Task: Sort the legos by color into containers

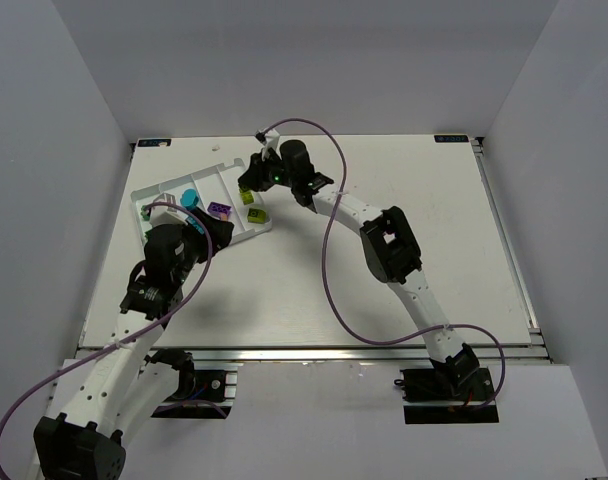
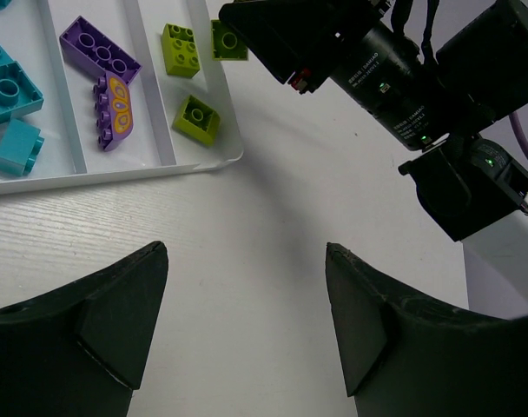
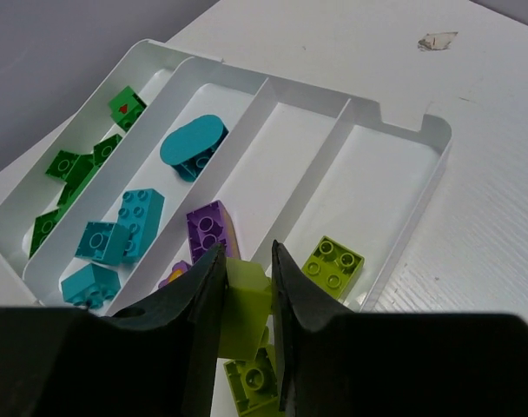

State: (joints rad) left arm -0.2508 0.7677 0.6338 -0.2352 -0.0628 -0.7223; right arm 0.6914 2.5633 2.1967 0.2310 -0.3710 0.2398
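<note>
Right gripper (image 3: 247, 263) pinches a yellow-green brick (image 3: 245, 306); tray (image 3: 427, 130) lies at its 12 o'clock. Left gripper (image 2: 247, 254) spread wide.

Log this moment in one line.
right gripper: shut on lime brick, above lime compartment of tray | left gripper: open, empty, above table by tray corner

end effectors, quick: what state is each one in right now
left end effector: open, holding nothing
right end effector: closed on a yellow-green brick
</note>
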